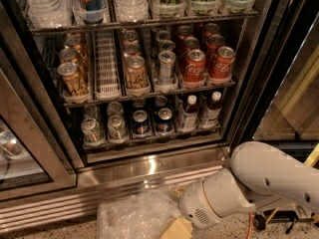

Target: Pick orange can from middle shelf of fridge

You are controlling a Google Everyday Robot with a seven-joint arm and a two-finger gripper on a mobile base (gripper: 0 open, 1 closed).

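The fridge stands open in front of me. On its middle shelf brownish-orange cans fill two lanes: the front orange can at the far left, and another orange can in the third lane. An empty white ribbed lane lies between them. To the right stand a silver-grey can and red Coca-Cola cans. My white arm reaches in from the lower right. The gripper is low at the bottom edge, well below the shelf and partly cut off.
A crumpled clear plastic bag lies on the floor before the louvred grille. The bottom shelf holds cans and bottles. Water bottles stand on the top shelf. The open door frame is at right.
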